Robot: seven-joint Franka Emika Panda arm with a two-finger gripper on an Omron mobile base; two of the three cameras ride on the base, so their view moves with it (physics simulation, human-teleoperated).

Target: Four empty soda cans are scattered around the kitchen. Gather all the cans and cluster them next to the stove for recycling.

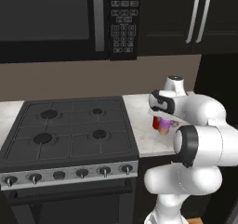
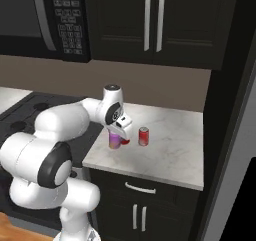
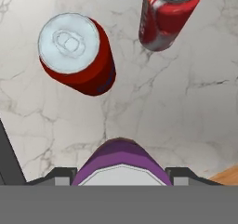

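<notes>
My gripper (image 2: 117,131) is shut on the purple-pink soda can (image 2: 115,141), which stands upright low over the marble counter (image 2: 172,152), just right of the stove (image 1: 69,130). In the hand view this can (image 3: 121,157) sits between the two fingertips. Two red soda cans stand on the counter beyond it: one close by (image 3: 79,53) and one farther off (image 3: 165,14). From the right base view the farther red can (image 2: 143,136) stands apart to the right, and the near one (image 2: 125,142) peeks out behind the purple can. The left base view shows the purple can (image 1: 164,126) under the hand.
A black microwave (image 1: 60,18) hangs over the stove, and dark wall cabinets (image 2: 150,20) hang above the counter. A tall dark panel (image 2: 232,135) bounds the counter on the right. Bare marble lies to the right of the cans.
</notes>
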